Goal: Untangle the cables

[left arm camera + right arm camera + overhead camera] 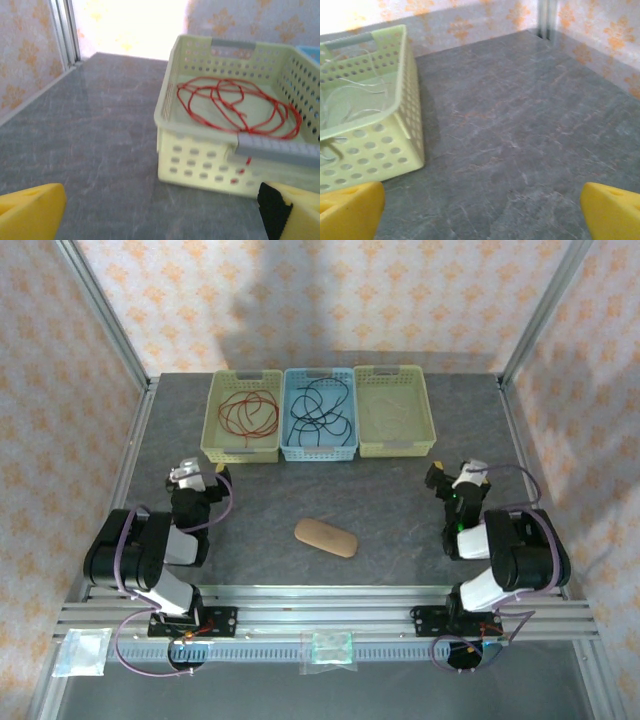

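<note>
Evidently, left tool [217,476] and right tool [438,479] spread wide, empty.

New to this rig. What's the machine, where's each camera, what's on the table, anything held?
Two small robot arms are bolted at the near edge of the table, each ending in a two-finger claw. The wide picture comes from a camera above and behind them; the other two from a camera on each wrist, so the yellow tips in the bottom corners are that arm's own fingers. The left claw and right claw are open and hold nothing. Three baskets stand in a row at the back: red cable in the left yellow basket, black cable in the blue basket, pale cable in the right yellow basket. A tan oval pad lies between the arms.
</note>
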Robot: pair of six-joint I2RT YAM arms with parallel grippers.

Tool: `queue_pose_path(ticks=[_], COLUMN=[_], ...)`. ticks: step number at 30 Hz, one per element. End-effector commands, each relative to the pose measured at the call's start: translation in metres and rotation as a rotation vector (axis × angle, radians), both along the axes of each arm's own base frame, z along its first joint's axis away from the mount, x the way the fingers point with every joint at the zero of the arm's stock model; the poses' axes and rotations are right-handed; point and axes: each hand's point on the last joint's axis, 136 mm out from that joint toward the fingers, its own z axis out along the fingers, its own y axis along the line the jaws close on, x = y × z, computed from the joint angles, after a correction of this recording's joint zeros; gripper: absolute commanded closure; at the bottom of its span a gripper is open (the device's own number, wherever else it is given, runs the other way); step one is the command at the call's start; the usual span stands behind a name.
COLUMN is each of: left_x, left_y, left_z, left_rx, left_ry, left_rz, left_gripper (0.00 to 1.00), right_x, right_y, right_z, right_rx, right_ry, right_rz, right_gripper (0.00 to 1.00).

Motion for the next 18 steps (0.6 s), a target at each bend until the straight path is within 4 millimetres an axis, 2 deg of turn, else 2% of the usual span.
queue_pose_path(ticks=[1, 10, 18], left_x=[0.0087, 0.0093, 0.0109], left_y=[0.0047, -0.0032, -0.0006], left_z=[0.0219, 0.0209, 0.0205], left_rx=[0.012, 0.04, 0.022], left_ry=[-0.071, -0.061, -0.062], left_rz=[0.028, 0.003, 0.0], left_gripper=[0.01, 0.01, 0.0], right_x=[0.0129, 0.0136, 0.0137], right_y=[0.0107, 0.0149, 0.0144], right_z=[0.0273, 0.0268, 0.0269], right_rx=[0.004, -0.006, -0.006], right_ry=[-0.09, -0.091, -0.09], right_rz=[0.062, 0.079, 0.078], right_gripper=[0.0, 0.0, 0.0])
